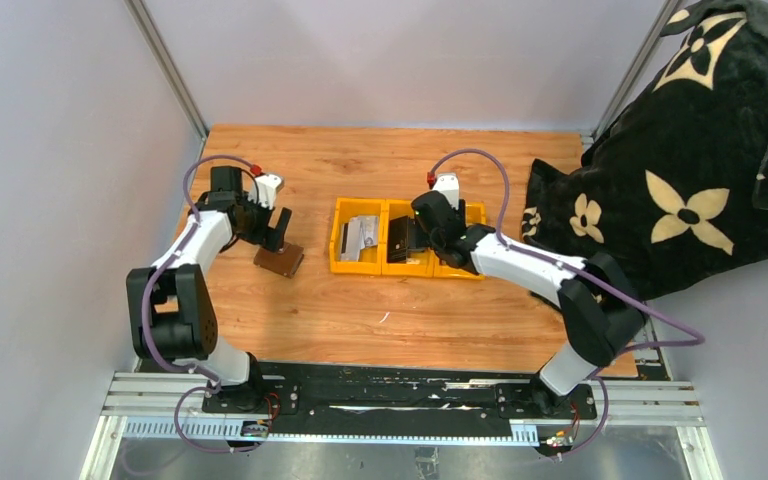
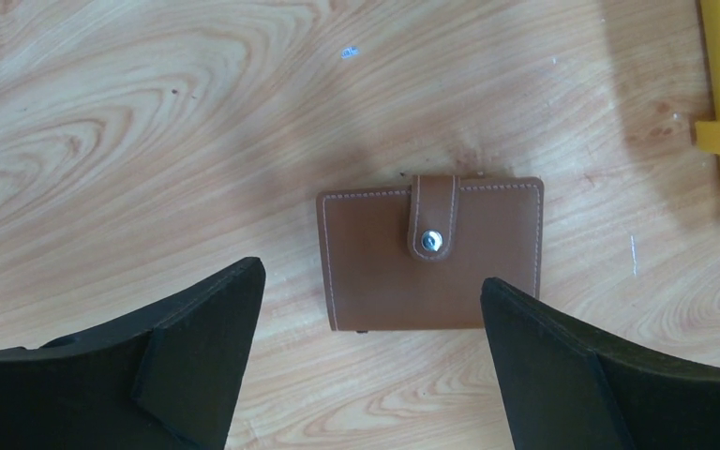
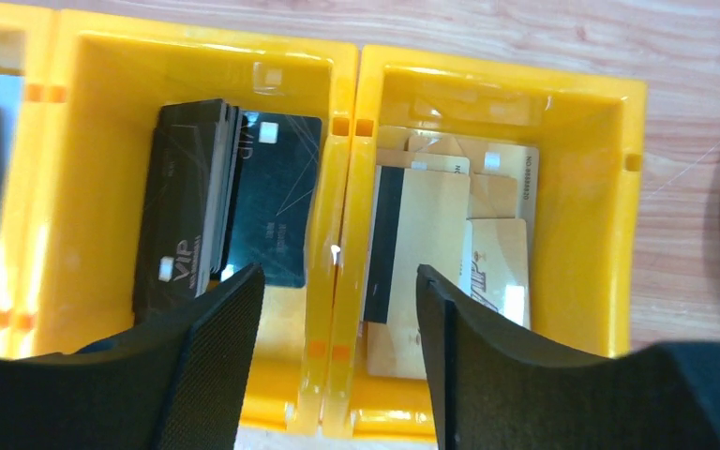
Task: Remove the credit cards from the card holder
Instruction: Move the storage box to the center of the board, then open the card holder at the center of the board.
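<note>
Black fingers of our left pincer (image 2: 370, 277) stand spread; between them lies the brown leather card holder (image 2: 428, 253), snapped shut, on the wooden worktop (image 2: 103, 141). Our right pincer (image 3: 337, 272), parted, straddles a divider of the yellow plastic bin (image 3: 497, 80): black credit cards (image 3: 187, 206) left, tan credit cards (image 3: 431, 225) right.
</note>
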Tool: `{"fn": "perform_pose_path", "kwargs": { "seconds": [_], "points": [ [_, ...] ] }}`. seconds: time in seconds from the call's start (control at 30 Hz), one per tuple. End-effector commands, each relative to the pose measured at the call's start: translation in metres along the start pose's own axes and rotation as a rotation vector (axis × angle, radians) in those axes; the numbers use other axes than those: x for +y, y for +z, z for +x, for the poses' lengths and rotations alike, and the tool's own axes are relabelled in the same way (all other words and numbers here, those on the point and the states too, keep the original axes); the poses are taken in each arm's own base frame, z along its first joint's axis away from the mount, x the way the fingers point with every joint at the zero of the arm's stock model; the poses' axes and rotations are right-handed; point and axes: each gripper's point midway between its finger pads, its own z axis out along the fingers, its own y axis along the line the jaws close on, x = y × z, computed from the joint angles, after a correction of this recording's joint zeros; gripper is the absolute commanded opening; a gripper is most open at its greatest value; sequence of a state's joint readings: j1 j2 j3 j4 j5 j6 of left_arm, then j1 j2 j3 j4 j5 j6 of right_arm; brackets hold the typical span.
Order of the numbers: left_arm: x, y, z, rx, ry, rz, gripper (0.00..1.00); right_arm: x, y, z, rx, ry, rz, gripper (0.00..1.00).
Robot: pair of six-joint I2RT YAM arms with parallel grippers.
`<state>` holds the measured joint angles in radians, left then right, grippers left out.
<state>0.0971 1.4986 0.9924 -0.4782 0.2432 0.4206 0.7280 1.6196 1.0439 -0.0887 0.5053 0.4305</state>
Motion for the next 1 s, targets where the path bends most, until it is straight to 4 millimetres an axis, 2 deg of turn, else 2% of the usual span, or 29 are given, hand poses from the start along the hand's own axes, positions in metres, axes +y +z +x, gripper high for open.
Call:
{"fn": "perform_pose_path", "kwargs": {
  "seconds": [0.0, 0.17, 0.23, 0.47, 0.83, 0.9, 0.97],
  "points": [
    [0.004, 0.007, -0.003, 0.051, -0.008, 0.034, 0.93, 0.01, -0.036, -0.031, -0.098, 0.007, -0.081, 0.67],
    [0.001, 0.019, 0.003, 0.127, -0.052, 0.088, 0.65, 0.027, -0.066, -0.051, -0.169, -0.025, -0.163, 0.72],
    [-0.001, 0.024, 0.013, 0.176, -0.058, 0.104, 0.6, 0.035, -0.074, -0.053, -0.181, -0.033, -0.192, 0.72],
    [0.015, 0.029, 0.028, 0.217, -0.104, 0.095, 0.6, 0.067, -0.094, -0.057, -0.208, -0.092, -0.3, 0.76],
    [0.009, 0.043, 0.041, 0.245, -0.138, 0.17, 0.65, 0.115, -0.106, -0.051, -0.194, -0.171, -0.427, 0.81],
    [0.009, 0.046, 0.043, 0.259, -0.138, 0.179, 0.62, 0.12, -0.109, -0.05, -0.192, -0.178, -0.448, 0.82],
    [0.008, 0.047, 0.044, 0.266, -0.138, 0.189, 0.53, 0.124, -0.112, -0.049, -0.19, -0.188, -0.47, 0.82]
  ]
}}
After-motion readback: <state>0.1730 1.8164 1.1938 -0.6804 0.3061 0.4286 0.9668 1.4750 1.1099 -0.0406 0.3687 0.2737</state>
